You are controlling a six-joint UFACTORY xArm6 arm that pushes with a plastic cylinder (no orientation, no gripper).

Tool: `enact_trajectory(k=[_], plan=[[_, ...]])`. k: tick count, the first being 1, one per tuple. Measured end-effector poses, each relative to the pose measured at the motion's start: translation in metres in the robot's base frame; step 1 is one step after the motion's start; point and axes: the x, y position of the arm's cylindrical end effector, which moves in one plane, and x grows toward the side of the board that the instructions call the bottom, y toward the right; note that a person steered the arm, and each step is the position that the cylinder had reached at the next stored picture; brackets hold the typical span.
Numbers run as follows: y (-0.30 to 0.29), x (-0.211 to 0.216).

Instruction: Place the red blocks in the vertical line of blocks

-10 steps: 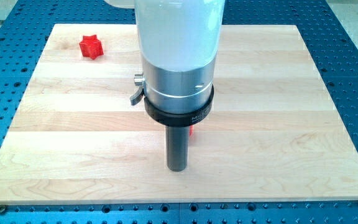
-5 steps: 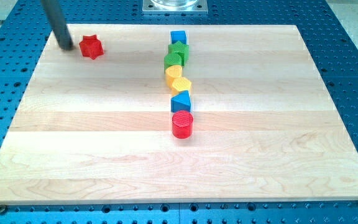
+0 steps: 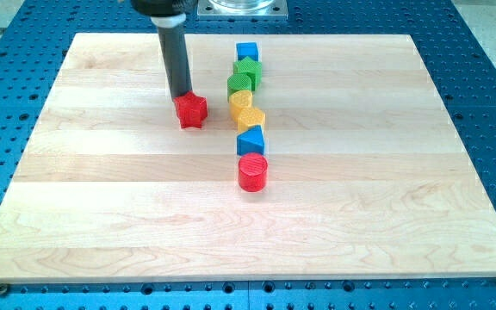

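A red star-shaped block [image 3: 192,111] lies left of the vertical line of blocks, level with the yellow ones. My tip [image 3: 180,96] touches its upper left edge. The line runs down the board's middle: a blue cube [image 3: 247,52], a green block [image 3: 248,70], a second green block [image 3: 239,84], a yellow block [image 3: 240,101], a second yellow block [image 3: 251,118], a blue triangular block [image 3: 251,140] and a red cylinder [image 3: 252,172] at the bottom end.
The wooden board [image 3: 93,207] lies on a blue perforated table [image 3: 489,52]. The arm's metal base [image 3: 241,7] shows at the view's top.
My tip moved from the board's upper left corner to the right and down. The red star slid with it from the upper left to just left of the line.
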Motion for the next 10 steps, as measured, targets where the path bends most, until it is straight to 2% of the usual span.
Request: enact_trajectory(k=[1,2,3,4,5,6,7,8,9,10], plan=[[0.026,0.101],[0.026,0.126],[0.006,0.100],[0.038,0.106],[0.062,0.157],[0.066,0.168],[0.095,0.193],[0.083,0.234],[0.139,0.236],[0.148,0.194]])
